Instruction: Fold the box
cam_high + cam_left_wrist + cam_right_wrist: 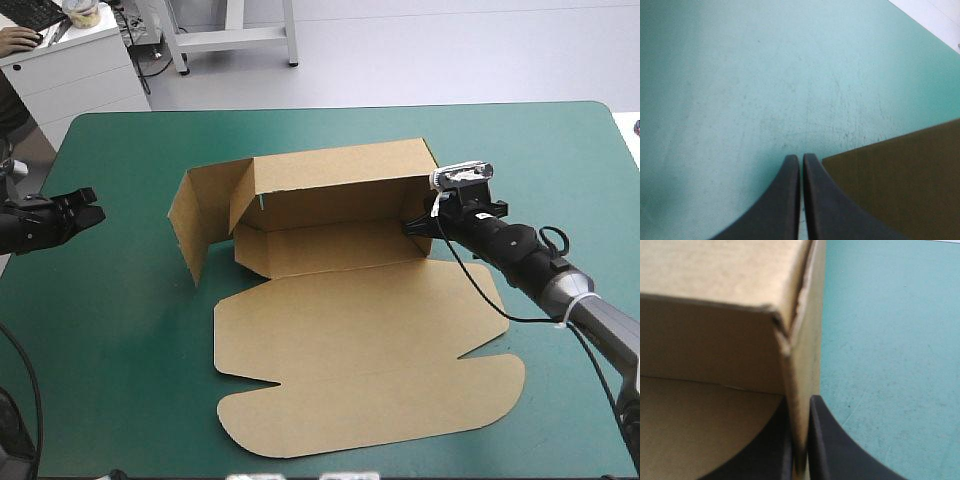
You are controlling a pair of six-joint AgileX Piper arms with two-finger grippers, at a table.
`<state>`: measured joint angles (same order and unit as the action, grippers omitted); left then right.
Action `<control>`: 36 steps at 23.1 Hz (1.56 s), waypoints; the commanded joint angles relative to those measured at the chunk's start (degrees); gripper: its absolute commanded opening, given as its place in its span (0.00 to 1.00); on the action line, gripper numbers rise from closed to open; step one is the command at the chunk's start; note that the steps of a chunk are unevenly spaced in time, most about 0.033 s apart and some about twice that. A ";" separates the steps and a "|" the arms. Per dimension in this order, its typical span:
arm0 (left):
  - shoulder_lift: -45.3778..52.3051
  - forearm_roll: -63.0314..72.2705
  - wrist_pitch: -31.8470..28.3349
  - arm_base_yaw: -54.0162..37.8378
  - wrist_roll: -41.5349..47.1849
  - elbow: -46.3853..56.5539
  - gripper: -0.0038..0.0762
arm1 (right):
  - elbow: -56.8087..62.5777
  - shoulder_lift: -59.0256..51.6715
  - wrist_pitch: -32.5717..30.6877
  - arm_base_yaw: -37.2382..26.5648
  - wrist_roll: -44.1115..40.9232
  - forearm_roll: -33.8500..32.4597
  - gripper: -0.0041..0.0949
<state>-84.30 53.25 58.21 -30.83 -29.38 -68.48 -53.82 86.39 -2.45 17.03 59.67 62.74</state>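
Bright even light, soft shadow inside box [345,305]

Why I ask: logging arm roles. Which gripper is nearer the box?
Right. The right gripper is shut on the box; the left gripper, shut, hangs apart, off its left side.

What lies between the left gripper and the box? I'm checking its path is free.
Only bare teal-green cover separates the left gripper from the box; the high view shows this.
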 commanded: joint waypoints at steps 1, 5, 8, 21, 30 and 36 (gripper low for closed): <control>2.22 4.21 -2.04 -0.54 -1.27 0.35 0.05 | -3.95 -2.05 -7.70 -4.08 -5.23 -0.27 0.04; 2.22 4.07 -2.86 -0.54 -1.27 0.82 0.05 | -9.24 -2.05 -18.55 -8.27 -18.91 -13.40 0.05; 2.22 3.82 -3.36 -0.54 -1.27 0.86 0.04 | -17.10 -2.05 -27.46 -8.59 -39.07 -31.91 0.04; 2.22 3.45 -4.40 -0.54 -1.49 2.72 0.04 | -40.93 5.84 -67.04 -8.59 -54.41 -44.37 0.04; 2.22 4.17 -4.69 -0.54 -2.18 3.76 0.04 | -40.19 13.09 -66.89 -8.59 -56.20 -45.41 0.04; 2.22 4.17 -4.79 -0.54 -2.18 3.76 0.04 | -40.79 16.06 -57.01 -8.59 -50.54 -42.37 0.04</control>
<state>-84.25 54.03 53.96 -31.23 -31.54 -63.30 -93.61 104.39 -62.08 8.57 7.88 17.93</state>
